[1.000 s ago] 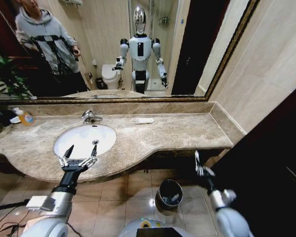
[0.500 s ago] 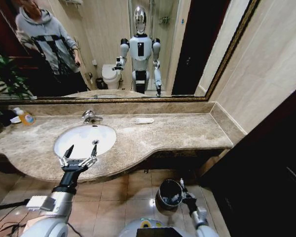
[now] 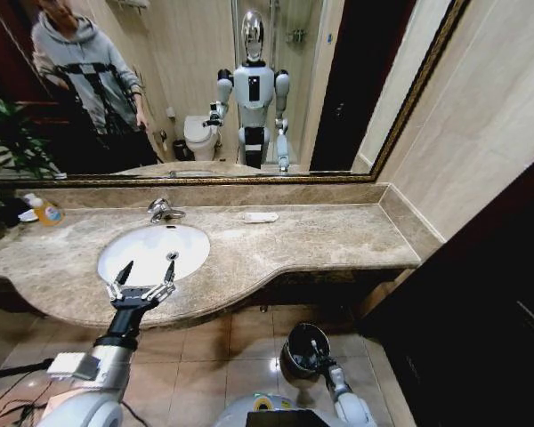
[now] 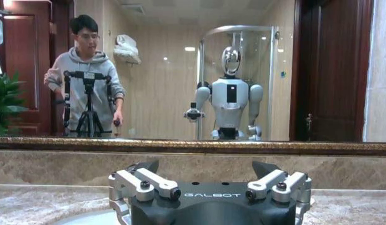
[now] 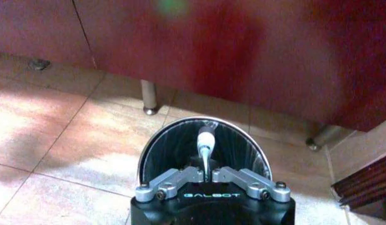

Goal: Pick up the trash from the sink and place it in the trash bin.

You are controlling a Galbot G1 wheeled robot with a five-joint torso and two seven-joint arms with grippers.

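Right hand lower now — thin white tube above round, metal-rimmed trash bin.

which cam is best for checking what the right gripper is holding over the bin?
Right wrist view: the right gripper is shut on a thin white tube, hanging over the open trash bin. The head view shows that gripper small at the bin's rim, tube indistinct. The left wrist view faces the mirror instead.

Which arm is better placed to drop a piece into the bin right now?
Right. The right end effector hangs directly over the trash bin, shut on a thin white tube. The left end effector is open over the sink edge.
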